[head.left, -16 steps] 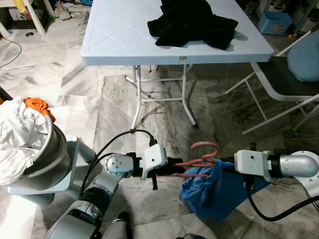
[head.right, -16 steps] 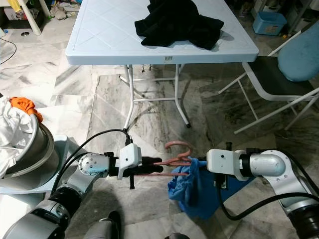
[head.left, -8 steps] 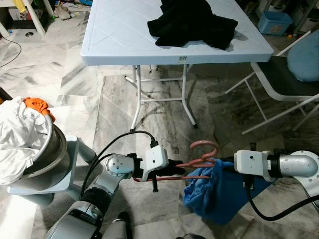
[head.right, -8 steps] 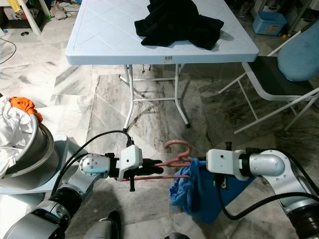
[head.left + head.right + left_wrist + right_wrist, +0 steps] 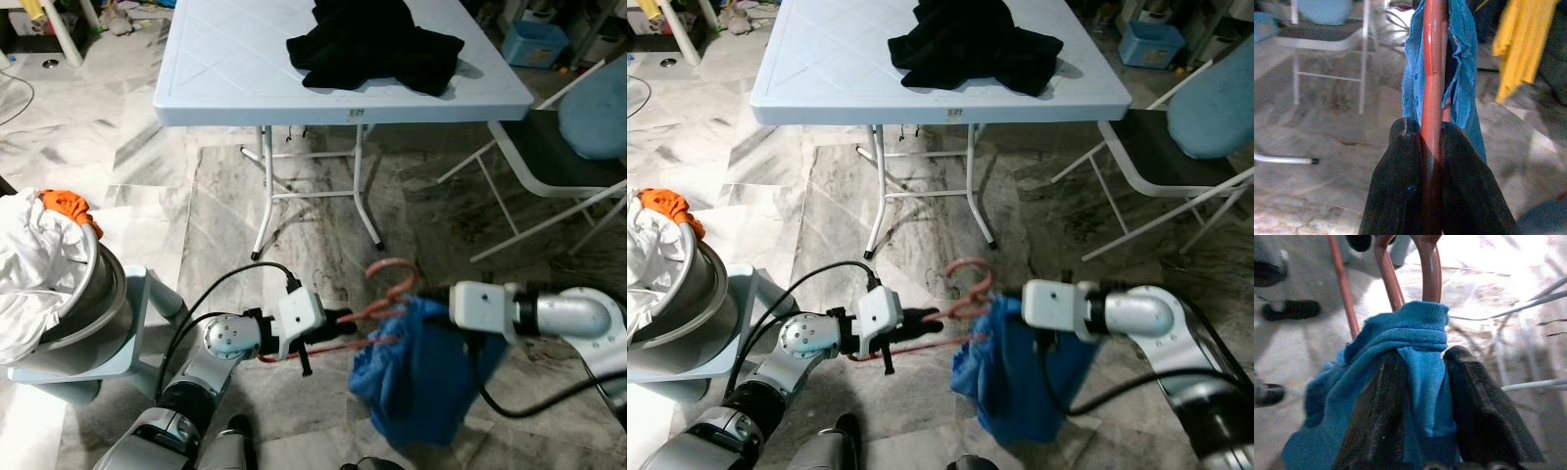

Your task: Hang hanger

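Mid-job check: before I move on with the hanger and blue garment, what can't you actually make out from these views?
- Hanger: its far arm is buried in the blue garment, so how far the garment is threaded on cannot be told.
- Right gripper: the eye views are motion-blurred there but the right wrist view shows cloth pinched between its fingers.
- Left gripper: shut on the hanger; the bar beyond is cut off by the left wrist view's top edge.
- Any rail to hang on: cannot tell.
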Motion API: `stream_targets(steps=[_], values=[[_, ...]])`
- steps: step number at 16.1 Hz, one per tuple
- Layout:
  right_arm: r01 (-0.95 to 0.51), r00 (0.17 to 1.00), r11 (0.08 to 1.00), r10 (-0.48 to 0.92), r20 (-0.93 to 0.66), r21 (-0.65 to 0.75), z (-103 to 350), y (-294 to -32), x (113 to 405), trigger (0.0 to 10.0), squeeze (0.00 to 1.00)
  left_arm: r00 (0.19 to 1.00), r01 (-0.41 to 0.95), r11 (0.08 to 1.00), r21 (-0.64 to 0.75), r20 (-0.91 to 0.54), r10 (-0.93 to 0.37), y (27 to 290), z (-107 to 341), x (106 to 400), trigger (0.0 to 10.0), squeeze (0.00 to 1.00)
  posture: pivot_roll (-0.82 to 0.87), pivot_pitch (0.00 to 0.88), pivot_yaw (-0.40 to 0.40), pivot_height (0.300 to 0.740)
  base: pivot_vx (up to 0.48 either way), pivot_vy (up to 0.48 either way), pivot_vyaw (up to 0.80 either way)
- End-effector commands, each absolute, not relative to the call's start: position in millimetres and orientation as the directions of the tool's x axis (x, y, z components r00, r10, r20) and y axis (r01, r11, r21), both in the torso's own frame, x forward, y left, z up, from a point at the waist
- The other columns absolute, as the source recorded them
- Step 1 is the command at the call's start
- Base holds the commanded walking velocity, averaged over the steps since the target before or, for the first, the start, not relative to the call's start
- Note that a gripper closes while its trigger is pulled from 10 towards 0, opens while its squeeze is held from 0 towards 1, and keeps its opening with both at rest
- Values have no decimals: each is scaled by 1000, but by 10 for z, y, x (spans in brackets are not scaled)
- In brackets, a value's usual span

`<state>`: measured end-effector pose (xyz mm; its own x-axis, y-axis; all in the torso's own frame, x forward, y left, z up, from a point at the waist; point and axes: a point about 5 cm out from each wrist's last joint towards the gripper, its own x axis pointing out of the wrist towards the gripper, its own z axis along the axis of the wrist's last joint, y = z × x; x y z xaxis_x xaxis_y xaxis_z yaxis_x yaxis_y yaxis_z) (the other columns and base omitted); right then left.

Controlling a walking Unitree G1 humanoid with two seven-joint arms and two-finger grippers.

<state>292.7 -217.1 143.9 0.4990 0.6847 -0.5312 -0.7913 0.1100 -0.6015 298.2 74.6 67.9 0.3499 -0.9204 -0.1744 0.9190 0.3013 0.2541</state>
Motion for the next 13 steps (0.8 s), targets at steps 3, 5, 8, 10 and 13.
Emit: stream_targets(steps=[3, 5, 8, 10, 13], values=[[-751, 556, 144, 664, -499, -644, 1475, -2214, 2987, 10000, 1000, 439, 881, 398, 255, -130, -889, 781, 638, 2960, 0, 0, -106, 229, -73, 740, 0, 0, 0], [-713, 598, 165, 651, -468, -681, 1472, -2212, 3021, 10000, 1000, 499, 849, 459, 264, -113, -859, 805, 627, 2973, 0, 0, -105, 229, -71, 740, 0, 0, 0], [-619, 711, 288, 600, -366, -731, 1449, -2198, 3126, 10000, 1000, 579, 796, 531, 289, -112, -807, 834, 652, 3038, 0, 0, -100, 229, -68, 740, 0, 0, 0], [-551, 791, 441, 547, -275, -708, 1384, -2138, 3189, 10000, 1000, 602, 780, 572, 253, -51, -797, 805, 730, 3077, 0, 0, -97, 227, -67, 740, 0, 0, 0], [-436, 880, 675, 458, -124, -596, 1271, -1984, 3242, 10000, 1000, 628, 759, 609, 229, -14, -778, 789, 772, 3097, 0, 0, -90, 227, -59, 740, 0, 0, 0]])
